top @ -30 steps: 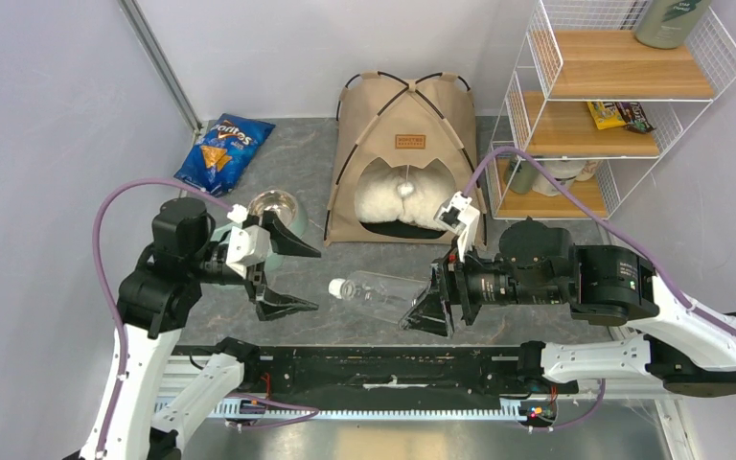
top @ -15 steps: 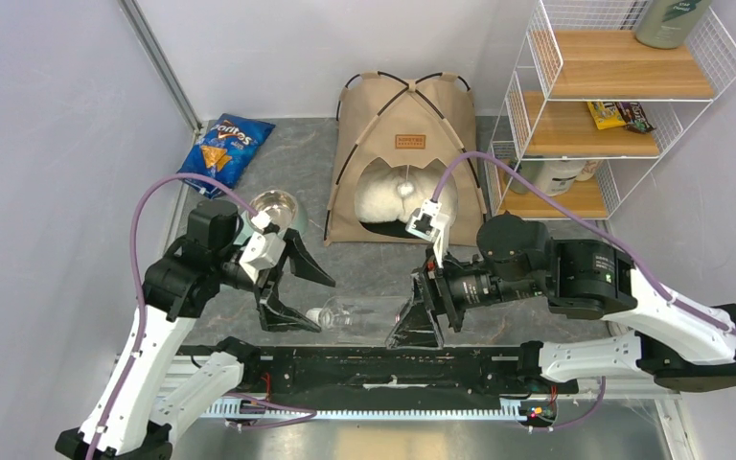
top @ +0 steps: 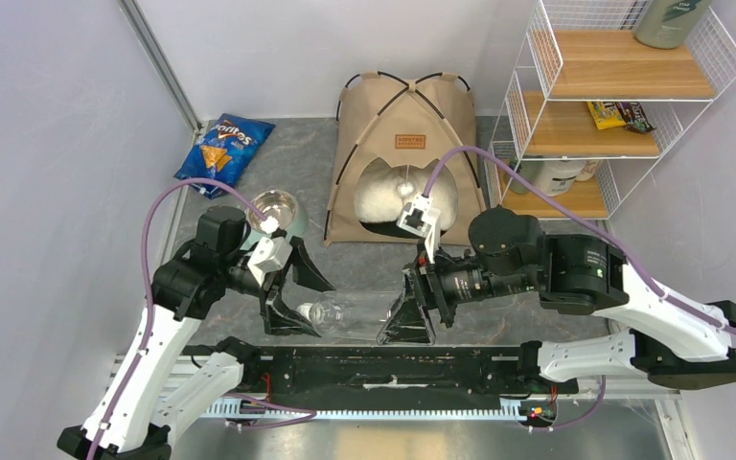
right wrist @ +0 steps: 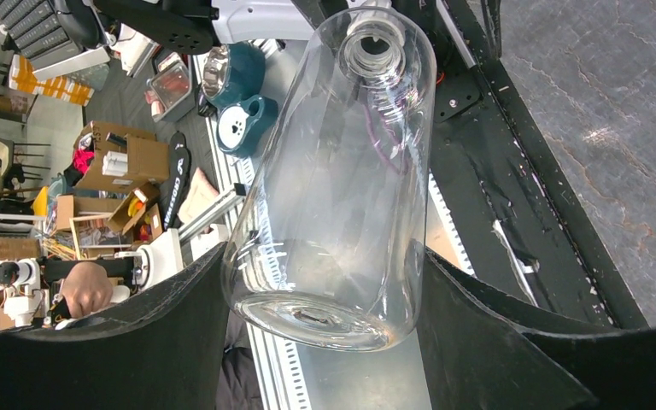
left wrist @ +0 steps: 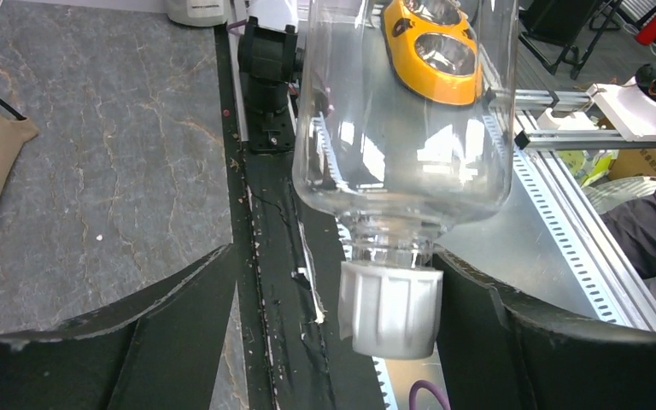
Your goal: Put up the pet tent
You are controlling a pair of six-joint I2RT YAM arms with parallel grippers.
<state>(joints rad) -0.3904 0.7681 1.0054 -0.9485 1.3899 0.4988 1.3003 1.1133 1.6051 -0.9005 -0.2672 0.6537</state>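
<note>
The tan pet tent [top: 405, 153] stands upright at the back middle, black poles crossed over it, with a fluffy white pillow [top: 383, 199] inside its arched doorway. Neither gripper touches it. My right gripper [top: 398, 316] is shut on the base end of a clear plastic bottle [top: 350, 313], held on its side over the table's near edge; the right wrist view shows the bottle [right wrist: 342, 188] between the right gripper's [right wrist: 320, 252] fingers. My left gripper [top: 324, 309] is open with the bottle's white cap [left wrist: 390, 307] between its jaws, close to one finger.
A blue Doritos bag [top: 224, 151] lies at the back left. A metal pet bowl [top: 276, 206] sits left of the tent, just behind my left arm. A white wire shelf [top: 594, 105] with wooden boards stands at the right. A black rail [top: 364, 364] runs along the near edge.
My right gripper has carried the bottle left and toward the near edge. My left gripper has moved right and nearer, so its open jaws now stand around the cap.
</note>
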